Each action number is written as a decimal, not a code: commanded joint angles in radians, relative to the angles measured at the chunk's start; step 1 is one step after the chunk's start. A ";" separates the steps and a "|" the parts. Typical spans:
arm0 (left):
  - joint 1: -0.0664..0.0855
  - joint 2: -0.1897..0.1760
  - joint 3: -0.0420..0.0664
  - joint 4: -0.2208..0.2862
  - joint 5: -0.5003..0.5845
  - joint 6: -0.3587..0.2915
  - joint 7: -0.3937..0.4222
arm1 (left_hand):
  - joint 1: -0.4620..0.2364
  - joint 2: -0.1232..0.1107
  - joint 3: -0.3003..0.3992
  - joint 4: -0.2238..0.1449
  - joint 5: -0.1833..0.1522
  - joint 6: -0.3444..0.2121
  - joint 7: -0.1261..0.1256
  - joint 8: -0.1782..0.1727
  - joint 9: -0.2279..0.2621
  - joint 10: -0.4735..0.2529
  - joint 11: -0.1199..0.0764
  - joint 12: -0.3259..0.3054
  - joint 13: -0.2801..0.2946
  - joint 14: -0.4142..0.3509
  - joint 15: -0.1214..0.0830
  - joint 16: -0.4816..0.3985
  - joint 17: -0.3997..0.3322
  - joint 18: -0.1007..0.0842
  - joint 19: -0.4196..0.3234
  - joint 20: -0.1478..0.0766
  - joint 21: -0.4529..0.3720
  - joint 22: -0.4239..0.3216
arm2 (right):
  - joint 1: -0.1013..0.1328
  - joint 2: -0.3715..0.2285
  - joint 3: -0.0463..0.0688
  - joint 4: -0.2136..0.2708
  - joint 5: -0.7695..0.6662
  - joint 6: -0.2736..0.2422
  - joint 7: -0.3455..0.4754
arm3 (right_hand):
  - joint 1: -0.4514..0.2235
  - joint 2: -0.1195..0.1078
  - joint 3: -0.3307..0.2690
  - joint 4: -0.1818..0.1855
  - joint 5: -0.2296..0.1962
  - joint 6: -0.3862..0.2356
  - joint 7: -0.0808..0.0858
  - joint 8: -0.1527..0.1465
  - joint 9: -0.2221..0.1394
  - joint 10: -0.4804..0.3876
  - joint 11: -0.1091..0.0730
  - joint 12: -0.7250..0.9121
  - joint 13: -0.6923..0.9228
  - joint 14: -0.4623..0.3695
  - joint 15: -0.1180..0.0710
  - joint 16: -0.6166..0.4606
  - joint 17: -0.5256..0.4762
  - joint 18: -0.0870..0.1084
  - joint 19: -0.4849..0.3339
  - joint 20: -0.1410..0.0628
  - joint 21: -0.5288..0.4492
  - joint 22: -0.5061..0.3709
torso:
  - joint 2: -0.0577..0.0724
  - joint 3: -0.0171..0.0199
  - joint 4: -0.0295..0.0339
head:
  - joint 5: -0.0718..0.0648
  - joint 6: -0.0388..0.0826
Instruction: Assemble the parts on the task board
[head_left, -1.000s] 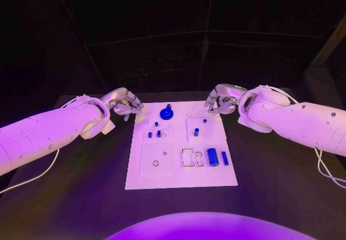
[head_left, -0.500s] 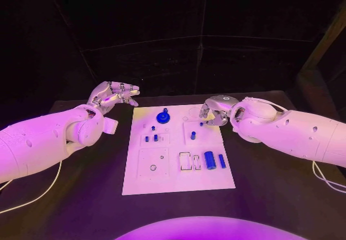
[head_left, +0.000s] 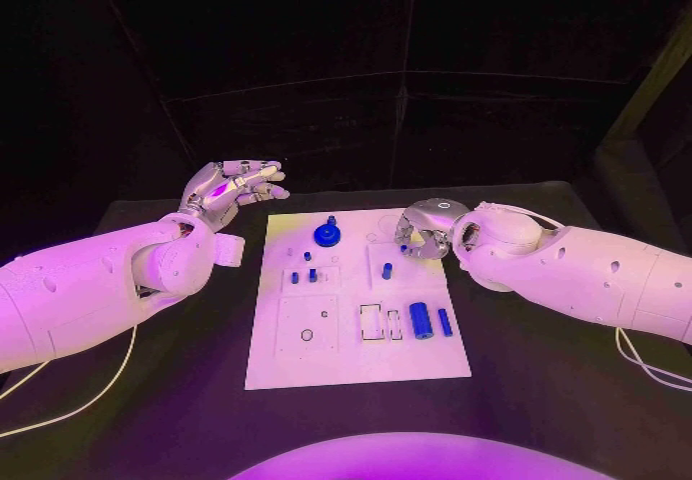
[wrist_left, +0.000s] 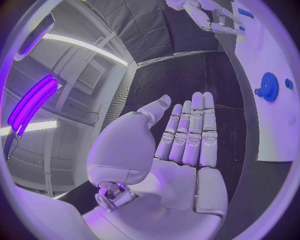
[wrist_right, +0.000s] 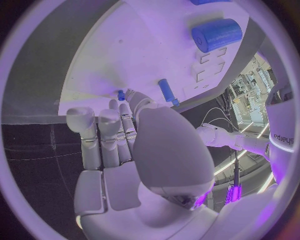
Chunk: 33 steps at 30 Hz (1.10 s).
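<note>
Hovering off the board's far-left corner, left hand (head_left: 231, 186) raised, fingers extended and apart, holding nothing. Task board (head_left: 281, 355) lies mid-bench (head_left: 548, 380); blue gear (head_left: 327, 235) at its far end, cylinder (head_left: 423, 319) nearer. Right hand (head_left: 420, 228) over far-right edge, fingers curled downward; it holds nothing.

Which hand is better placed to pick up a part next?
Probably the right hand: it hangs over the board's far right corner, fingers down beside a small peg. The left hand is raised, open, off the board's left side.
</note>
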 joint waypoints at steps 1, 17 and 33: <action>0.001 -0.001 0.001 0.010 0.035 0.030 0.030 | 0.002 0.012 -0.005 0.002 0.002 -0.006 0.001 -0.004 -0.001 -0.005 0.004 -0.006 0.000 0.006 0.004 -0.007 -0.002 -0.001 0.002 0.006 -0.003 -0.003 | -0.002 0.004 0.001 -0.003 -0.018 0.030 -0.007 | 0.004 0.004 0.012 -0.002 -0.004 0.011 0.001 -0.005 0.002 0.013 -0.001 -0.004 -0.008 0.007 0.000 0.008 0.004 0.011 0.006 0.003 0.007 0.005 | 0.000 0.0008 -0.0010 | -0.002 -0.002; 0.000 -0.001 -0.001 0.015 0.036 0.037 0.023 | 0.005 0.016 -0.005 0.001 0.002 -0.009 0.001 -0.005 -0.001 -0.006 0.004 -0.005 0.000 0.013 0.003 -0.012 -0.005 0.000 0.006 0.008 -0.005 -0.008 | -0.011 0.017 0.001 -0.010 -0.078 0.032 -0.054 | 0.020 0.031 0.125 -0.064 -0.036 0.095 -0.014 0.006 0.008 0.116 -0.022 -0.008 -0.043 0.041 -0.020 0.067 0.073 -0.014 0.082 -0.009 0.095 0.150 | 0.000 0.0017 -0.0031 | -0.005 -0.009; 0.000 -0.001 -0.001 0.007 0.035 0.040 0.017 | 0.008 0.014 -0.006 -0.003 0.002 -0.012 0.002 -0.006 0.000 -0.009 0.005 -0.004 0.000 0.017 0.004 -0.016 -0.007 0.001 0.008 0.008 -0.007 -0.013 | -0.016 0.010 0.001 0.025 -0.151 -0.110 -0.084 | -0.012 0.030 0.175 -0.114 -0.042 0.146 -0.028 0.011 0.013 0.178 -0.039 -0.017 -0.046 0.051 -0.034 0.078 0.075 -0.027 0.118 -0.023 0.145 0.232 | 0.000 0.0018 -0.0039 | -0.016 -0.008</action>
